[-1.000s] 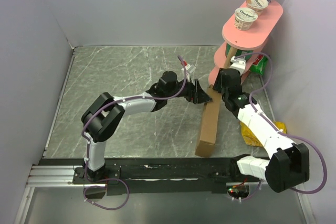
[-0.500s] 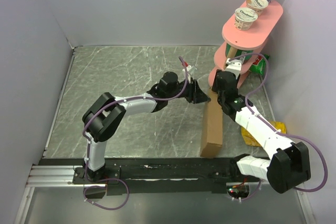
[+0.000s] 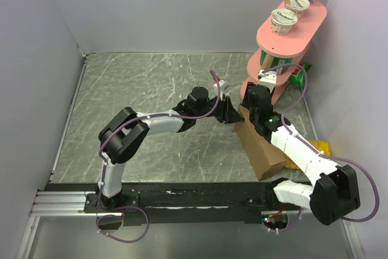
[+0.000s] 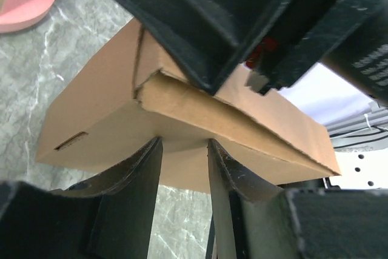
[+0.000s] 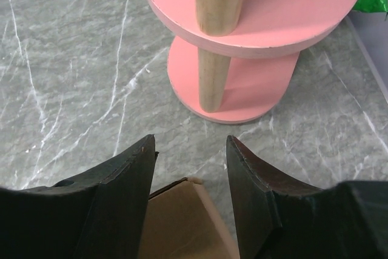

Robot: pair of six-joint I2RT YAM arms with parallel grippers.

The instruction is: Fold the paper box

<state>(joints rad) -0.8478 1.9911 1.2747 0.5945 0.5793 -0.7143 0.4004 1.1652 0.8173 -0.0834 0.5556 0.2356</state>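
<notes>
While the paper box is sitting at a slant on the table just in front of the pink stand, both arms are meeting at the end of it nearest the stand. Reaching in from well to the left of the stand, the left pincer is sitting about half closed. In its own wrist view cardboard is filling the gap between its fingers, so it is evidently resting against the box's face. I am reading this as a brace, stopping that end from swinging.

Just to the right, closer to the stand's foot, the right pincer is straddling the upper edge of the same end. Its jaws are standing moderately apart with cardboard between them, probably so that it can steer the box or press a panel down.

The box itself is running away from the stand toward the arm bases. It is looking like a closed-up flat carton rather than a sheet, with one long flap lying slightly proud along its edge. That loose flap is likely what is being tucked, so the folding is looking well advanced.
</notes>
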